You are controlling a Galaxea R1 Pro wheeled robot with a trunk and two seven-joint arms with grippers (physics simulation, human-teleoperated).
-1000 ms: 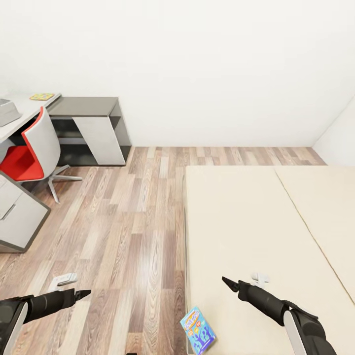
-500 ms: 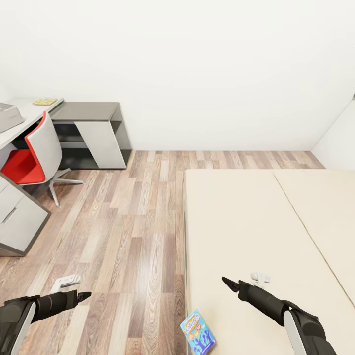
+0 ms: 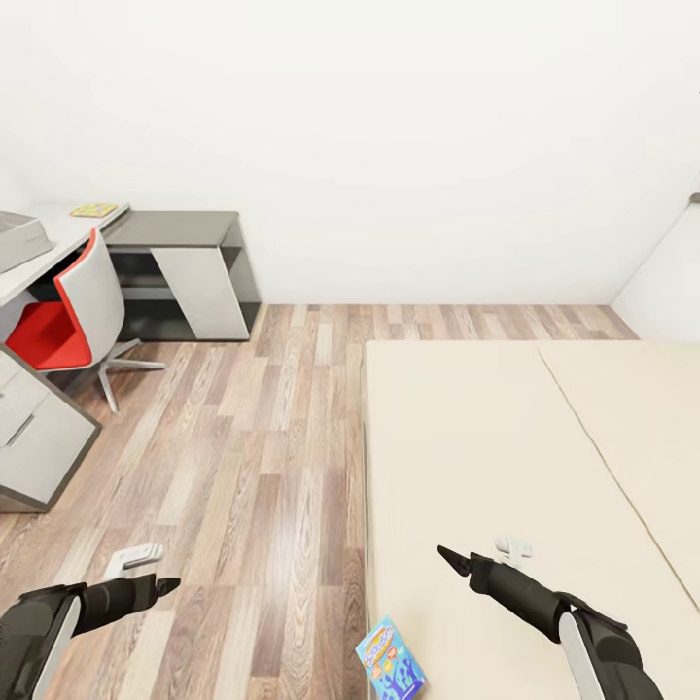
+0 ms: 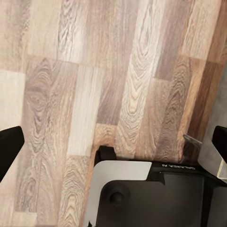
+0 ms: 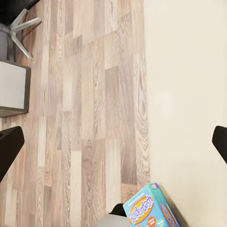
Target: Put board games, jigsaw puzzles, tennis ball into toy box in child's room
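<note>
Both arms are matte black, tapering down to thin pointed black fingers, left [image 3: 167, 583] and right [image 3: 448, 558]. Further back each forearm switches to a white shell with a black collar round it. On the left wrist cam there's a white rounded plate over a black housing [image 4: 156, 194] with small white lettering and one round screw or knob. Black fingertips [image 5: 9, 151] at the edges on the right wrist cam.

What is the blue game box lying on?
The blue game box lies on the beige bed, right at its edge beside the wood floor. The mattress under the box is covered, so nothing beneath it can be seen.
</note>
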